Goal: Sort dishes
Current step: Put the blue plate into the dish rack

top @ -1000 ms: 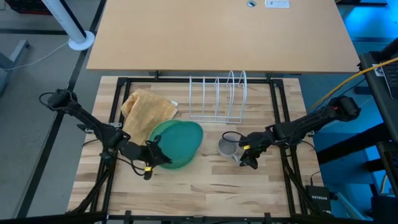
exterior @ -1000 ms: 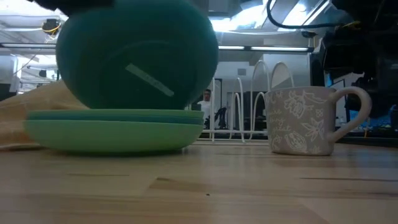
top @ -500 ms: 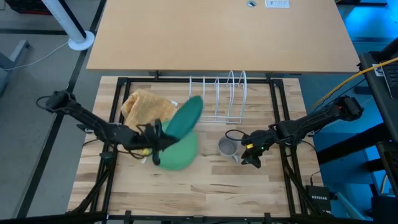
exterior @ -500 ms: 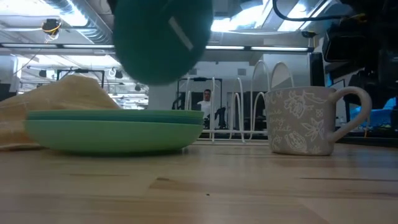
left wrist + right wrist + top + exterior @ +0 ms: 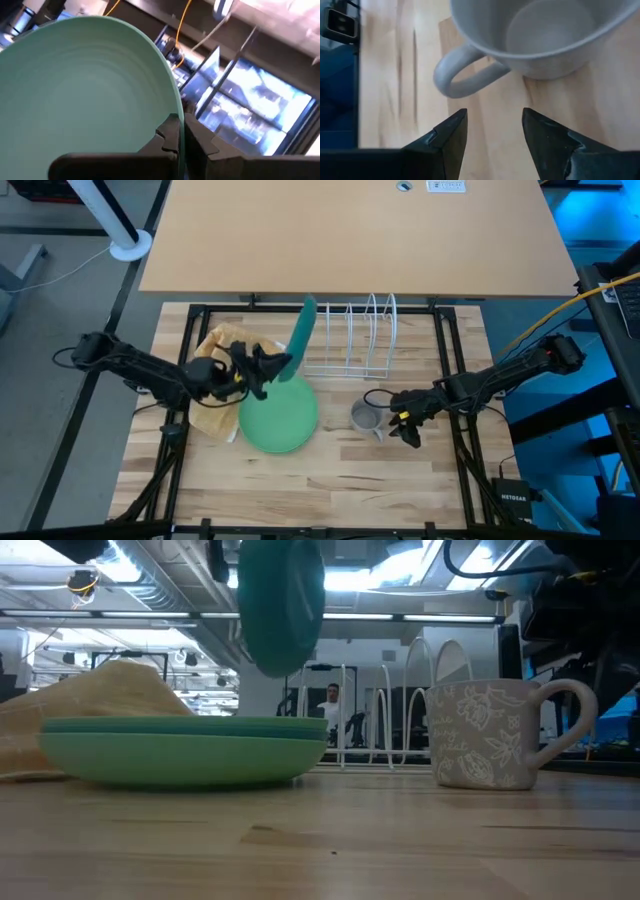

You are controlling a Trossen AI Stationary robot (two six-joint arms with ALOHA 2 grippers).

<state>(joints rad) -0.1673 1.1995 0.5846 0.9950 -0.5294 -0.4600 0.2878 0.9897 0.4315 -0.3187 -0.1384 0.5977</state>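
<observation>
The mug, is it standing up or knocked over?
Standing up. The mug sits flat on the table with its handle out to the side, and the right wrist view looks down into its open, empty top.

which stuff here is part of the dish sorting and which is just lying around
Job: held plate in left gripper; stacked plates; mug, by open right gripper.
Lying about: cloth; rack.

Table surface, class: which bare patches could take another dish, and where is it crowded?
Bare wood runs along the near edge of the table, below the stacked plates and mug. Crowded: the far left, where the cloth, wire rack and the left gripper holding a raised plate sit close together.
</observation>
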